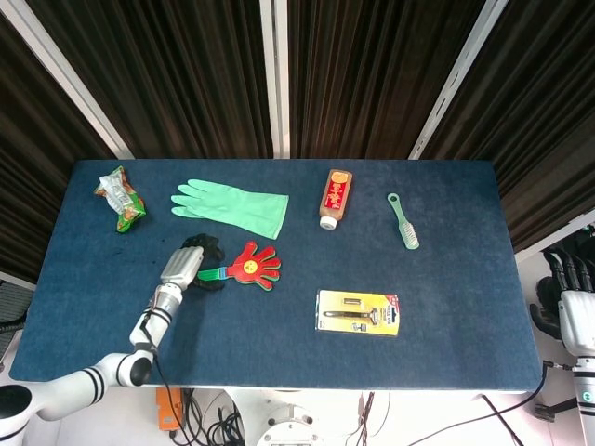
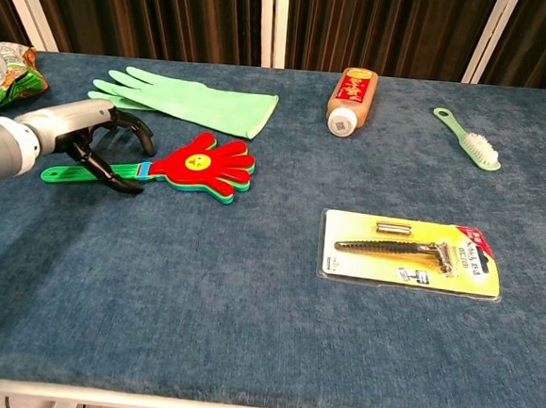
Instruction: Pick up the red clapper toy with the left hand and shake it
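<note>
Over the green handle near the tabletop's (image 2: 242, 353) left side, my left hand (image 2: 89, 138) spreads wide, fingers straddling it, not gripping. Red clapper toy (image 2: 196, 165) lies flat, green glove (image 2: 182, 100) just behind, bare cloth in front. Right hand (image 1: 575, 311) hangs off the right edge; can't tell its fingers.
</note>
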Controlling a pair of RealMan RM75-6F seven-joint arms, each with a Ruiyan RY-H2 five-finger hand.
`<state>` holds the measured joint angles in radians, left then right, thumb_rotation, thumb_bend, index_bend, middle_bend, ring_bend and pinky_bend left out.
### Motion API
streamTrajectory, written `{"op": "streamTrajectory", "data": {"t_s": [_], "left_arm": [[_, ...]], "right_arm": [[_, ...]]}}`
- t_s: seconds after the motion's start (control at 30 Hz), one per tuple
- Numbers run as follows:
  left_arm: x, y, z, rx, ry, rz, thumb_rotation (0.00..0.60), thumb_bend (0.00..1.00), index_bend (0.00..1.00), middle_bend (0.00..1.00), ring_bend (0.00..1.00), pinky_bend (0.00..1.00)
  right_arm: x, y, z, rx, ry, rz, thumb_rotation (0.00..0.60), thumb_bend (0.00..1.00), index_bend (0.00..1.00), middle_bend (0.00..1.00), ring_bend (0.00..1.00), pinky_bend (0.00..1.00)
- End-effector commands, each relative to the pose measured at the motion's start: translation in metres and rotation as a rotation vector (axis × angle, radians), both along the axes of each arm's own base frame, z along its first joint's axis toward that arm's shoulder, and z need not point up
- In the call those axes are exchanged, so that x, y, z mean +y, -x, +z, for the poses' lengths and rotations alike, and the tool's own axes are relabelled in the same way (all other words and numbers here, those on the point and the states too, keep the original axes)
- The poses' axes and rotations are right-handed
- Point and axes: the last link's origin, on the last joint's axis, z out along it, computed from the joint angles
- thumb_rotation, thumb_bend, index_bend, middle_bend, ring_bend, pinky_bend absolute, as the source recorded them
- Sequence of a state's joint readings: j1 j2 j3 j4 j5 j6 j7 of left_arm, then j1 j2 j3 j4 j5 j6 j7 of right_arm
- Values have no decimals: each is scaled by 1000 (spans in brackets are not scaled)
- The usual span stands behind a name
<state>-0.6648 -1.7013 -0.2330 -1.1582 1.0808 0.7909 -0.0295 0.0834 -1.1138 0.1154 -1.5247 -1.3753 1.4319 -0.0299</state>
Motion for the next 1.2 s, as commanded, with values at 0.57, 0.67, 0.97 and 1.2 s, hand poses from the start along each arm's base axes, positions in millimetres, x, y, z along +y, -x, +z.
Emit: {"op": "streamTrajectory", "data": {"t_s": [0.57,0.67,0.97,1.2], "left_arm": [[-3,-5,7,-10,-45,-12,600,424,596,251,47,116],[-3,-7,12,-36,-77,-19,600,424,601,330,180,313],[-2,-10,26,-79,-135,-67,600,423,601,637,648,899],[-1,-4,28,-69,-102,-47,600,424,584,789,844,1000]], "right_arm": [[0,2,-1,-1,-4,-8,600,266,0,0,0,0],[0,2,-1,-2,-6,-11,600,266,0,0,0,0],[0,1,-1,-7,-14,-4,600,267,0,0,0,0],[1,1,-1,-12,-15,3,600,268,0,0,0,0]]}}
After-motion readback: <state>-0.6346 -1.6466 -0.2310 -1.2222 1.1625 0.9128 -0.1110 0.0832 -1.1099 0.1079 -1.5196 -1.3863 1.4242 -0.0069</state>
